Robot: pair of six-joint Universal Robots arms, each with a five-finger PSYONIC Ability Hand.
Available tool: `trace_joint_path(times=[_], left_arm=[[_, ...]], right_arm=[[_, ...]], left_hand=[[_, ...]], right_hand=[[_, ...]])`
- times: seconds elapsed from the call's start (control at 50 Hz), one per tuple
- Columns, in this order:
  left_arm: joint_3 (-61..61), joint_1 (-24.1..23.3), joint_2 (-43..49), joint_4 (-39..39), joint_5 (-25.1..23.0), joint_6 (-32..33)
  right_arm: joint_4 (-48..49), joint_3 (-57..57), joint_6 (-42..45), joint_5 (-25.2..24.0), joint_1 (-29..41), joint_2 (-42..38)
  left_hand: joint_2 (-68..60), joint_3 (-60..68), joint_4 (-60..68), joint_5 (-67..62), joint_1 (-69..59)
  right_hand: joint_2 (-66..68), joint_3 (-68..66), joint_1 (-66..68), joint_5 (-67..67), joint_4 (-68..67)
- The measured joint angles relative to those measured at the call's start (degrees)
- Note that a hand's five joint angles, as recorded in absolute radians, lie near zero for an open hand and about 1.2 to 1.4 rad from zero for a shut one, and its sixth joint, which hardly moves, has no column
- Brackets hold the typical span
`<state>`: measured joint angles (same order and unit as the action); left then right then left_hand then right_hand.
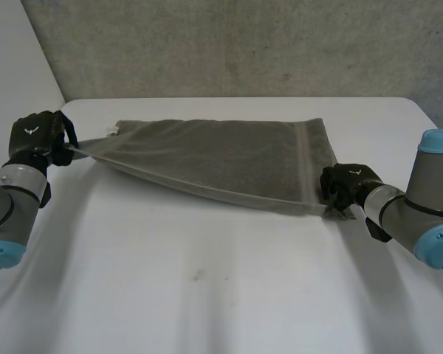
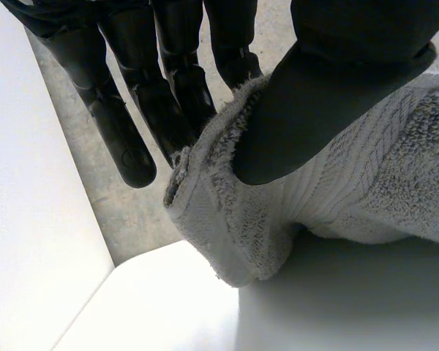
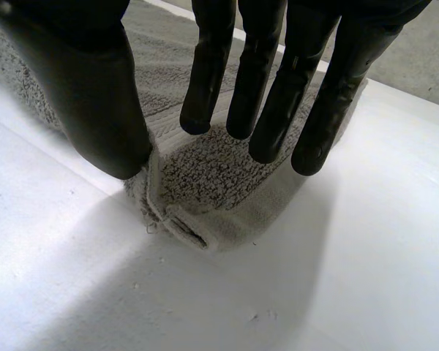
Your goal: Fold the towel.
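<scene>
A grey towel [image 1: 221, 155] lies doubled across the far half of the white table [image 1: 207, 280], its left end lifted off the surface. My left hand [image 1: 37, 140] holds that raised left corner. In the left wrist view the thumb [image 2: 329, 95] pinches the towel's corner [image 2: 227, 219] against the fingers [image 2: 168, 95]. My right hand [image 1: 347, 184] is at the towel's right front corner. In the right wrist view its fingers [image 3: 271, 80] are straight and spread above the towel corner [image 3: 219, 190], which rests on the table, with the thumb [image 3: 95, 95] standing at its edge.
A grey wall [image 1: 244, 44] runs behind the table's far edge. Bare tabletop stretches from the towel to the front edge. My two arms come in from the lower left and lower right.
</scene>
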<state>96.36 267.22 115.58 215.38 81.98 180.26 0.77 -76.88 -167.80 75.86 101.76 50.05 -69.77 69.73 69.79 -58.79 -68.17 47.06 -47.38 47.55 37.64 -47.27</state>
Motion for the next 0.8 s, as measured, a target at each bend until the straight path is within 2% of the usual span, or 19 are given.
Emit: trace_joint_path(times=[0.04, 0.08, 0.12, 0.22, 0.34, 0.46, 0.52, 0.58, 0.68, 0.74, 0.8], left_arm=[[0.02, -0.02, 0.00, -0.13, 0.01, 0.00], [0.07, -0.03, -0.02, -0.29, 0.04, 0.00], [0.19, -0.03, -0.12, -0.42, 0.06, 0.00], [1.36, -0.06, -1.65, -1.24, 0.05, 0.10], [5.33, -0.06, -6.77, -4.90, -0.18, 0.61], [12.06, 0.10, -15.30, -13.13, -1.42, 2.38], [15.79, 1.32, -20.75, -18.66, -3.03, 5.52], [19.95, 3.94, -27.57, -25.68, -5.50, 11.32], [22.13, 7.90, -34.16, -32.29, -9.19, 19.84], [21.06, 9.04, -34.65, -33.04, -10.39, 21.63], [17.64, 9.06, -31.07, -32.22, -11.17, 20.82]], right_arm=[[-0.03, 0.01, 0.16, -0.12, 0.03, -0.04], [-0.10, 0.08, 0.31, -0.21, 0.05, 0.00], [-0.21, 0.16, 0.42, -0.25, 0.04, 0.20], [-0.91, -0.13, 1.22, -0.68, -0.27, 3.31], [-5.25, -2.75, 7.98, -4.17, -2.48, 13.34], [-21.99, -6.47, 26.20, -8.03, -6.95, 22.62], [-33.04, -8.10, 36.79, -8.66, -9.49, 24.87], [-42.76, -8.87, 46.02, -9.22, -11.86, 27.32], [-44.70, -5.99, 48.38, -9.98, -13.13, 29.89], [-42.66, -3.63, 46.69, -10.23, -13.06, 29.00], [-39.22, 0.45, 43.62, -10.11, -12.43, 25.19]], left_hand=[[0.00, 0.00, 0.00, 0.00, 0.00], [0.00, 0.00, 0.00, 0.00, 0.00], [0.00, 0.00, 0.00, 0.00, 0.00], [0.00, 0.00, 0.00, 0.00, 0.00], [0.00, 0.00, 0.00, 0.00, 0.00], [0.00, 0.00, 0.00, 0.00, 0.00], [0.00, 0.00, 0.00, 0.00, 0.00], [0.00, 0.00, 0.00, 0.00, 0.00], [0.00, 0.00, 0.00, 0.00, -0.27], [0.00, 0.00, 0.00, -0.01, -0.33], [0.00, 0.00, 0.00, -0.38, -0.58]], right_hand=[[5.15, -4.51, 4.75, 4.44, -4.58], [22.43, -21.39, 21.61, 20.67, -20.84], [29.35, -28.29, 28.68, 28.32, -28.56], [29.80, -29.21, 28.77, 29.11, -29.58], [29.80, -29.21, 28.77, 29.11, -29.58], [29.80, -29.28, 28.77, 29.11, -29.59], [29.80, -29.28, 28.77, 29.11, -29.59], [29.80, -29.28, 28.77, 29.11, -29.59], [29.80, -29.28, 28.77, 29.11, -29.59], [29.80, -29.29, 28.77, 29.12, -29.59], [29.80, -29.29, 28.77, 29.12, -29.59]])
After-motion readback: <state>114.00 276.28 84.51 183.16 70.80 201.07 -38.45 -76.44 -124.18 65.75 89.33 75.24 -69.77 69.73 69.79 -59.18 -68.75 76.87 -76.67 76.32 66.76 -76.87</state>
